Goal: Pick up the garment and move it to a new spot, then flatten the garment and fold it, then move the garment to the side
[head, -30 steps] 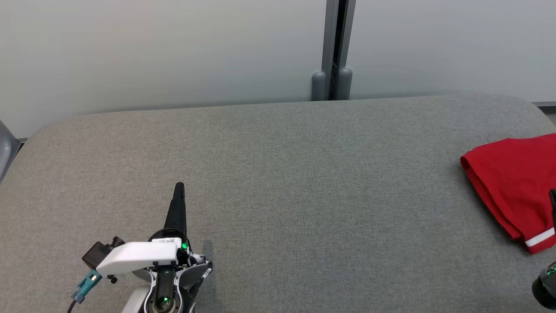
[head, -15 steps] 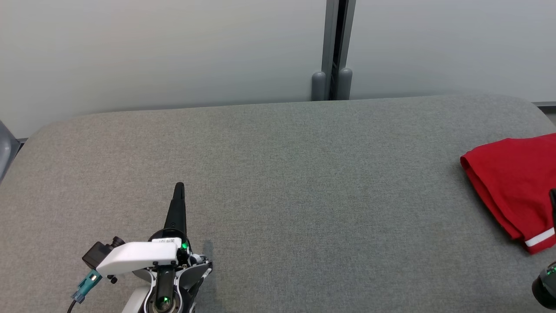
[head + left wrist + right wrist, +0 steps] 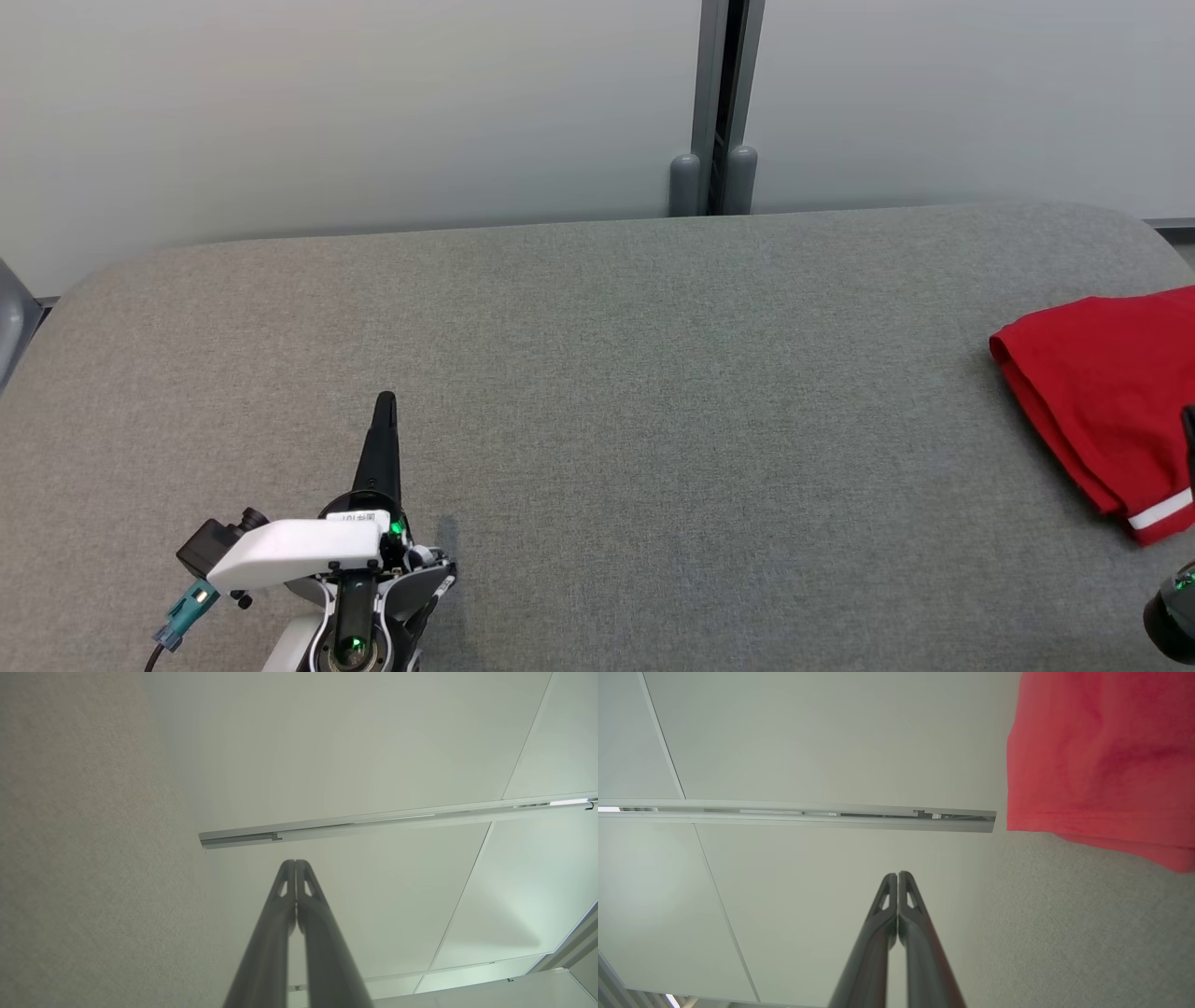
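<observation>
Garment (image 3: 1102,392), red and folded, lay unmoved at tabletop's (image 3: 597,373) right; left fingers (image 3: 280,914) and right fingers (image 3: 915,933) stayed closed, empty: task seemingly done

Grey fabric desk (image 3: 597,373) stretching out under the left pincer (image 3: 385,401); ahead of it pale wall panels (image 3: 327,112), and a grey post (image 3: 724,93) further right.
</observation>
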Available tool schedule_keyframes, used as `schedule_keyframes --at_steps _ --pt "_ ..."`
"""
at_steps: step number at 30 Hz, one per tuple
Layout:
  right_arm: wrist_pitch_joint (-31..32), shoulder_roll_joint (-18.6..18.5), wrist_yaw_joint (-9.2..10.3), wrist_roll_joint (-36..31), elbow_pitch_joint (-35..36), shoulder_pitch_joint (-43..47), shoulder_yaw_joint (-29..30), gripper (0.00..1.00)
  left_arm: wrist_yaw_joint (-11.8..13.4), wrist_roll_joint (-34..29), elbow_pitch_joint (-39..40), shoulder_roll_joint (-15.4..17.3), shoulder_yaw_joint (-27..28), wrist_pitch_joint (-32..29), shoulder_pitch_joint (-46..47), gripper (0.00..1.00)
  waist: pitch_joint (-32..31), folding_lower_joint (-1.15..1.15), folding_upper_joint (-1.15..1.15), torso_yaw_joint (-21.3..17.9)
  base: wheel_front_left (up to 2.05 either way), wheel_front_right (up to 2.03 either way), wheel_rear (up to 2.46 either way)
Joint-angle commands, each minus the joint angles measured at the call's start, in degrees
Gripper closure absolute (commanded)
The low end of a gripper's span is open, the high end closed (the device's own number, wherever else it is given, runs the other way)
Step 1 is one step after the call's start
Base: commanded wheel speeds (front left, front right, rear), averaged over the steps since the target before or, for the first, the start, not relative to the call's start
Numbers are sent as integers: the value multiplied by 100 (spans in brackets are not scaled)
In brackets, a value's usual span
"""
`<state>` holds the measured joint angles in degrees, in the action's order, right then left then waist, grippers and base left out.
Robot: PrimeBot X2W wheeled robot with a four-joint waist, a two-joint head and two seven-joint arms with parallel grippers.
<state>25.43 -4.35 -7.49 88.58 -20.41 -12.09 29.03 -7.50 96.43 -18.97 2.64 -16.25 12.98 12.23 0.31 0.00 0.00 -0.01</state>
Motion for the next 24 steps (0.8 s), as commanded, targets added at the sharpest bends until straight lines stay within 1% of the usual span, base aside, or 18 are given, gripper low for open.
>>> schedule_keyframes --at_steps 1,24 --pt "-18 -46 0 26 0 8 -2 100 -28 6 -2 20 21 15 78 100 0 0 0 0 0 0 0" --pt "-22 -55 0 35 -1 16 -17 100 -28 7 -1 20 21 15 78 100 0 0 0 0 0 0 0"
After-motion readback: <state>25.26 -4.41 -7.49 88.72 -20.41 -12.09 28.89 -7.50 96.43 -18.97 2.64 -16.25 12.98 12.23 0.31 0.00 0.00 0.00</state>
